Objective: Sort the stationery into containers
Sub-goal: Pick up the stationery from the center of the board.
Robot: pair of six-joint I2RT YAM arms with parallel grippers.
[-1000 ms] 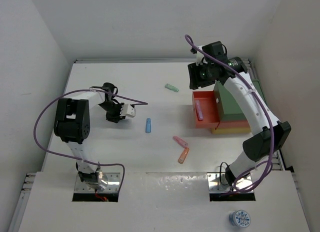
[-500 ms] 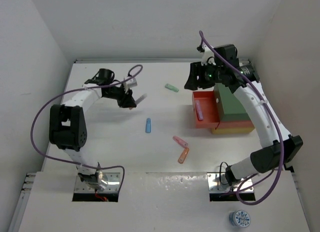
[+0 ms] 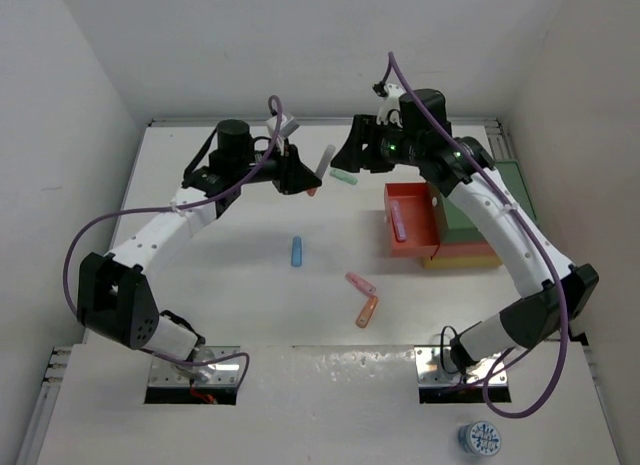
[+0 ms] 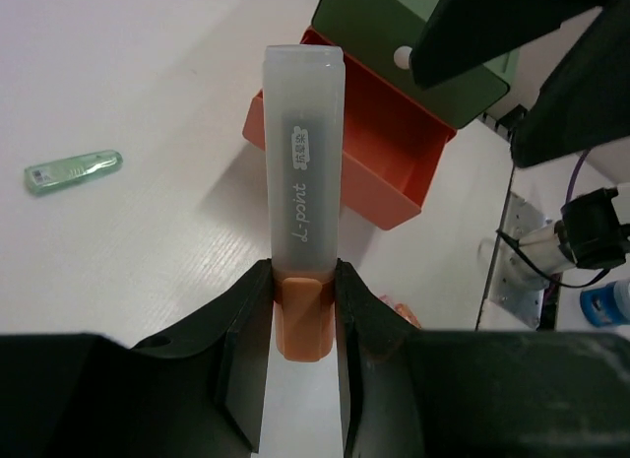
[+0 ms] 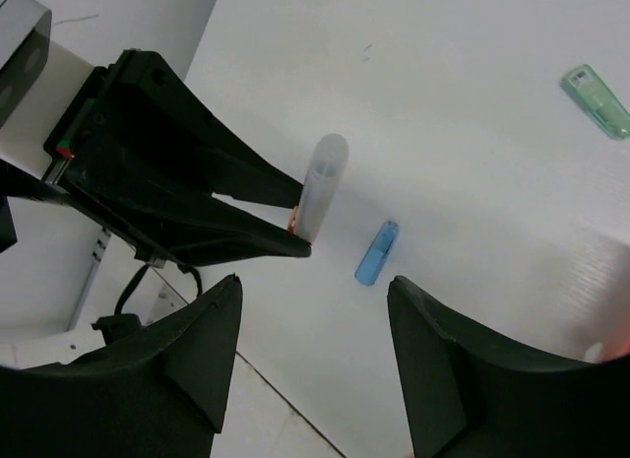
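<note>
My left gripper [image 3: 304, 181] [image 4: 303, 310] is shut on the orange end of a marker [image 3: 320, 166] [image 4: 303, 172] whose frosted white cap points away from it. It hangs above the table's far middle. My right gripper [image 3: 350, 157] [image 5: 315, 281] is open and empty, just right of that marker [image 5: 323, 182]. A blue marker [image 3: 297, 250] [image 5: 377, 253], a mint green marker [image 3: 343, 176] [image 4: 73, 171] [image 5: 596, 100], a pink marker [image 3: 360, 283] and an orange marker [image 3: 368, 311] lie loose on the table. The stacked trays stand at the right: red-orange [image 3: 412, 243] [image 4: 384, 197] pulled out with one item inside, green [image 3: 470, 213] on top, yellow [image 3: 462, 259] at the bottom.
White walls close in the table on the left, back and right. A small blue-and-white round object [image 3: 482, 438] lies at the near right by the arm bases. Purple cables loop off both arms.
The left arm has swung up and to the right with the marker in its grip, towards the right gripper. The right gripper has moved left and opened wider.
</note>
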